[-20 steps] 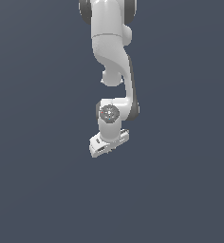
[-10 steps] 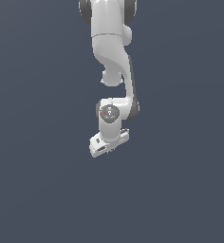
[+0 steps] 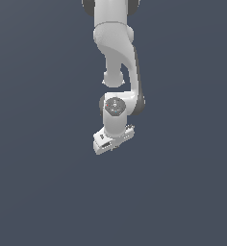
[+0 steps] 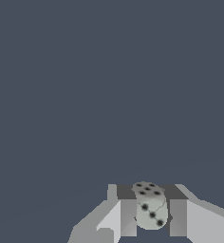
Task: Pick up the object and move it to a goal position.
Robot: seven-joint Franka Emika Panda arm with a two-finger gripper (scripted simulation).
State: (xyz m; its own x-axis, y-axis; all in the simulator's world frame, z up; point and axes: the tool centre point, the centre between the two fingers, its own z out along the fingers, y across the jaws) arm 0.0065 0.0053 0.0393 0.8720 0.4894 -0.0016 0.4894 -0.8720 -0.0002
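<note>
the small pale grey-white dice with black dots (image 4: 151,209) sits tight between the two grey fingers (image 4: 128,216) of the white robot gripper (image 4: 152,217), which is closed on it. the arm has moved up slightly in the last second; it hangs over the plain dark grey floor (image 3: 38,192). maybe the dice has reached its goal.

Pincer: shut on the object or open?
Shut on the die. In the wrist view the pale, black-dotted die sits between the pincer fingers, both touching its sides. The exterior view hides it.
</note>
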